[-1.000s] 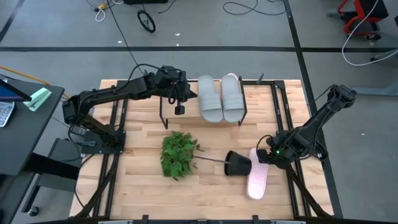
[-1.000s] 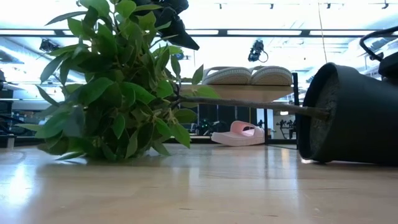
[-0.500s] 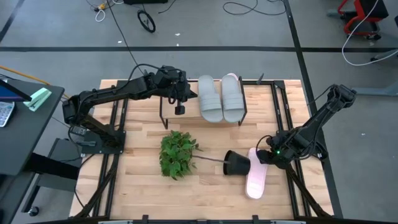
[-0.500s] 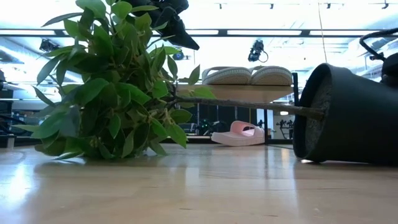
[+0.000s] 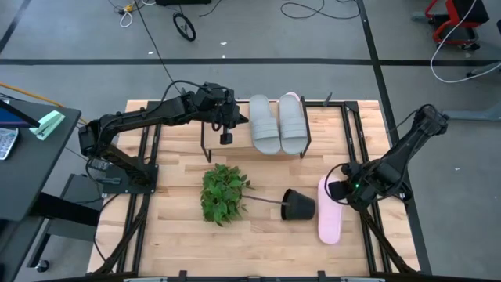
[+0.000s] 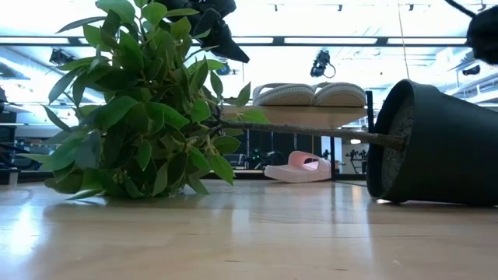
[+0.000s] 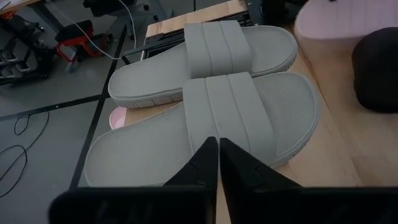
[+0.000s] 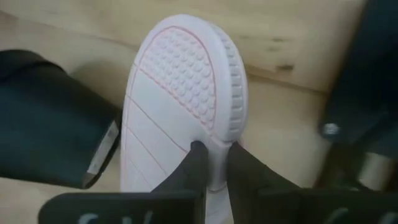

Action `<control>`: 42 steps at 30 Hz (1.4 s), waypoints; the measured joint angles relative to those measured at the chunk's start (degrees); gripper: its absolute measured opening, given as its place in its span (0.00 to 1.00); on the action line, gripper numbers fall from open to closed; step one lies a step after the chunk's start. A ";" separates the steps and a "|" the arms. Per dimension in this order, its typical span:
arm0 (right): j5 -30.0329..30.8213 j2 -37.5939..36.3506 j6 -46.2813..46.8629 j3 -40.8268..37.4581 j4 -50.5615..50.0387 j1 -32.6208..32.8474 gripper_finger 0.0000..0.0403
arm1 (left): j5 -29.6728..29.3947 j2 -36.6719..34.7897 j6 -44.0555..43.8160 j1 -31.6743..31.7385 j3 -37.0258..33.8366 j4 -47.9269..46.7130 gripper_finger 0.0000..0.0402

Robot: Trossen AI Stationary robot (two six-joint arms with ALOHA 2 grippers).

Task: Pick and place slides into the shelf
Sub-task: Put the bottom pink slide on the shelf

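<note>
Two grey slides (image 5: 279,123) lie side by side on the shelf (image 6: 311,115). A pink slide (image 6: 299,167) rests on its sole on the tabletop under the shelf. My left gripper (image 5: 225,133) is shut and empty, over the shelf's left part beside the grey slides (image 7: 205,118). My right gripper (image 5: 339,190) is shut on a second pink slide (image 5: 329,211) at the table's right, just right of the toppled black pot (image 5: 298,205). In the low view the pot hides this slide. My right gripper pinches the pink slide's rim (image 8: 215,155) between its two fingers, on one long side near the slide's far end. The fingers come slanting down from the table's right. The slide is upside down, its treaded sole (image 8: 186,81) facing the wrist camera. Whether its lower side touches the table, I cannot tell.
A leafy plant (image 5: 223,193) lies on its side mid-table, its stem running to the black pot (image 6: 436,144). The table's black side rails (image 5: 368,235) run close to my right arm. Bare tabletop lies toward the near edge.
My right gripper has moved a little toward the table's right edge and up with the pink slide. The slide has come away from the pot. The pot has shifted slightly.
</note>
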 joint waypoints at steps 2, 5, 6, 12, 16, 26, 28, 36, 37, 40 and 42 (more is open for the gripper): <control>0.00 1.46 0.02 2.98 -4.24 0.00 0.09 | 0.00 0.00 0.03 0.03 0.00 -0.23 0.07; 0.05 3.69 -0.40 8.15 -11.23 0.00 0.09 | -0.07 0.00 0.03 0.03 0.00 -0.35 0.07; 0.09 4.39 -0.74 10.13 -13.77 0.00 0.09 | -0.05 0.00 0.03 0.03 0.00 -0.35 0.07; 10.63 7.04 -4.26 21.31 -20.64 -0.24 0.09 | -0.06 0.00 0.01 0.03 0.00 -0.35 0.06; 25.77 7.38 -7.57 24.64 -20.74 -0.80 0.09 | -0.04 0.00 0.03 0.03 0.00 -0.31 0.05; 36.75 5.46 -20.69 30.39 -20.86 -3.49 0.09 | -0.02 0.00 0.12 0.52 0.00 -2.48 0.07; 41.18 5.43 -24.33 32.80 -20.87 -3.54 0.08 | -0.01 0.00 0.12 0.79 0.00 -2.71 0.07; 71.20 4.78 -40.69 39.44 -19.87 -2.29 0.08 | 6.77 -1.41 0.87 0.80 0.00 -1.76 0.03; 73.99 4.47 -41.72 39.58 -19.89 -1.51 0.08 | 8.35 -2.06 1.10 0.78 0.00 -1.43 0.03; 75.98 3.23 -42.32 39.89 -19.87 0.85 0.08 | 14.27 -3.79 1.56 0.76 0.00 1.60 0.05; 75.80 3.12 -41.72 39.87 -19.89 1.79 0.08 | 20.09 -4.71 1.54 0.80 0.00 4.82 0.07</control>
